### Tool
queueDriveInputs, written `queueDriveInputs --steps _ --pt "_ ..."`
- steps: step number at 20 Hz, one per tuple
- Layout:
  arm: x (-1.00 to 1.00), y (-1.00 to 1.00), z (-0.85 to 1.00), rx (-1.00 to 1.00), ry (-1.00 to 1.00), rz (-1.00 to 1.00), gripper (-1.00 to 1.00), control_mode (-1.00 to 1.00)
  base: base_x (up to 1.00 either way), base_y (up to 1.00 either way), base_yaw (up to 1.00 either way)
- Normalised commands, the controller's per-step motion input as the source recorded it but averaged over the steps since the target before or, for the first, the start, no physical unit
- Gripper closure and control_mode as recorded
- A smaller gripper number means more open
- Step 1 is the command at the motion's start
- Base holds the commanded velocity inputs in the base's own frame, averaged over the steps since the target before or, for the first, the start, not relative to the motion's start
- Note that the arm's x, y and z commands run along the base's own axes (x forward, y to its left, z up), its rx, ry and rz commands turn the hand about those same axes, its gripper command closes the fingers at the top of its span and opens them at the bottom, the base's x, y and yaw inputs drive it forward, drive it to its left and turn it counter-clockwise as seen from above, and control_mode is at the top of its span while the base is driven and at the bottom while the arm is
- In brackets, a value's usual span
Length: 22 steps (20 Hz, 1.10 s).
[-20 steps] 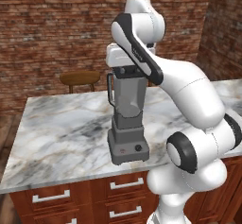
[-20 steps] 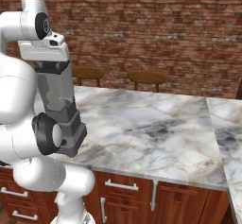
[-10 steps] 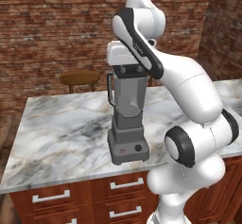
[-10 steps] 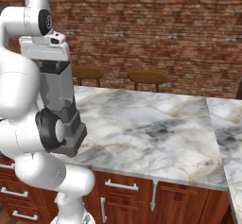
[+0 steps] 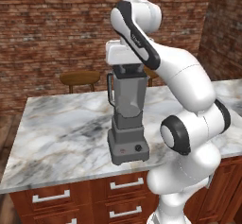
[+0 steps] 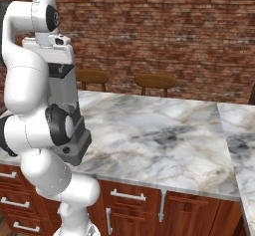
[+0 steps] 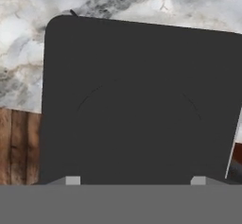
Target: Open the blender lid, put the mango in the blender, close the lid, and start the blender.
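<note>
Pincer point(image 7: 132, 183) spread wide (tips barely peeking in), the blender lid point(image 7: 137, 100) right below it, capping the blender point(image 5: 126, 119).

Your claw point(image 7: 132, 183) sits right over the blender lid point(image 7: 137, 100), fingers spread wide at either side; the black cap blocks everything straight below. The blender point(image 5: 126, 119) stands near the desk's near edge. Left of it you have open marble desk point(image 5: 56, 133); to its right, a long bare stretch. Two stools point(image 6: 155, 81) stand beyond the far edge, before the brick wall point(image 6: 164, 26).
</note>
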Motion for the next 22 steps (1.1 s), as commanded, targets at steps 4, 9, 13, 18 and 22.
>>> queueDriveInputs --steps 4,9,13,18,22 --pt "-0.07 0.0 -0.2 0.0 0.0 0.0 1.0 -1.0 0.0 0.0 0.0" --pt "-0.27 0.0 -0.25 0.0 0.0 0.0 -1.0 -1.0 0.0 0.0 0.0" --pt "-0.03 0.0 -0.07 0.0 0.0 0.0 -1.0 -1.0 0.0 0.0 0.0" --pt "0.0 0.0 0.0 0.01 -0.04 0.0 -1.0 -1.0 0.0 0.0 0.0" --pt "0.0 0.0 0.12 0.0 -0.04 0.0 -1.0 -1.0 0.0 0.0 0.0"
